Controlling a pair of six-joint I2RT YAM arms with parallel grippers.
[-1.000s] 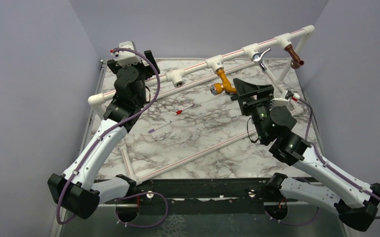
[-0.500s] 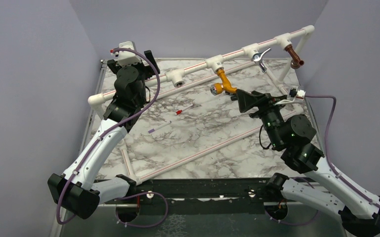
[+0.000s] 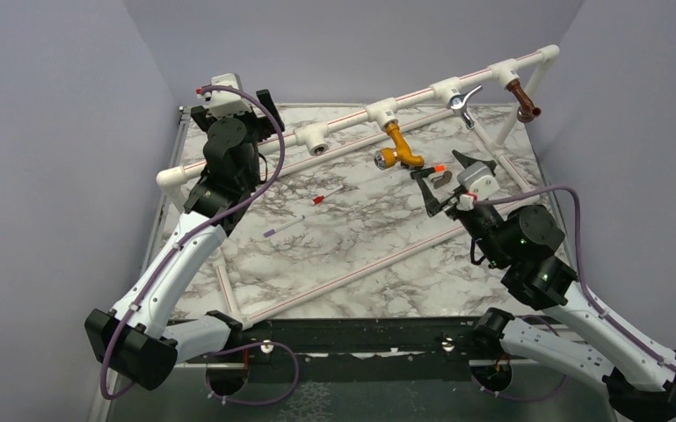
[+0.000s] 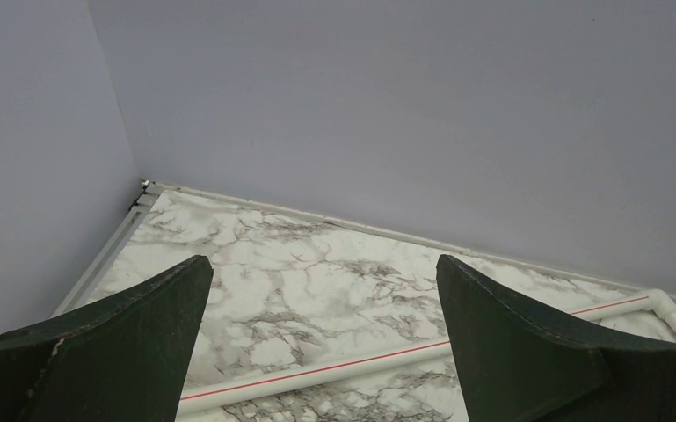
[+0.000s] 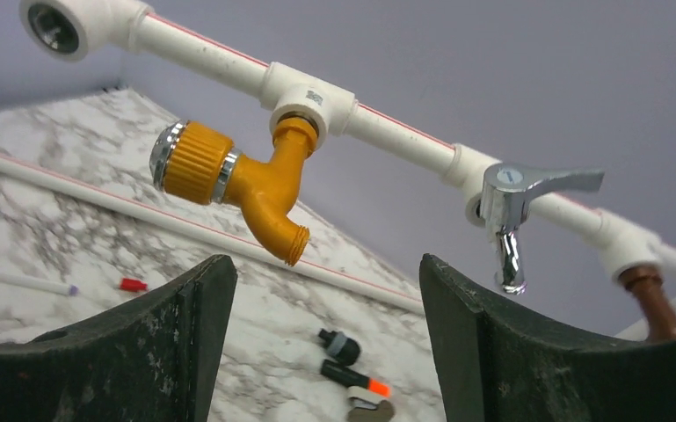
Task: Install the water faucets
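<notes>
View of the faucet rail. My right gripper [image 5: 321, 294] hangs empty with its jaws well apart, tilted up toward the pipe [image 3: 417, 95]; my left gripper [image 4: 321, 281] is empty at its widest, far left over the worktop [image 3: 360, 229]. Three faucets are seated in tees on the pipe: yellow faucet [image 5: 259, 189], chrome faucet [image 5: 510, 211], copper faucet [image 3: 523, 98]. The black faucet [image 5: 352, 376], orange-tipped, lies loose on the worktop just below and between my right fingers [image 5: 171, 352]. One open tee [image 3: 317, 141] remains, left of the yellow faucet, and is presumably its seat. The black faucet looks small, rigid and light, and its round, smooth body is likely to roll or slip. The best hold is probably across the mid-body, jaws square to its length, leaving the orange tip clear and the inlet end free for the tee. Which end is the inlet is too small to tell.
</notes>
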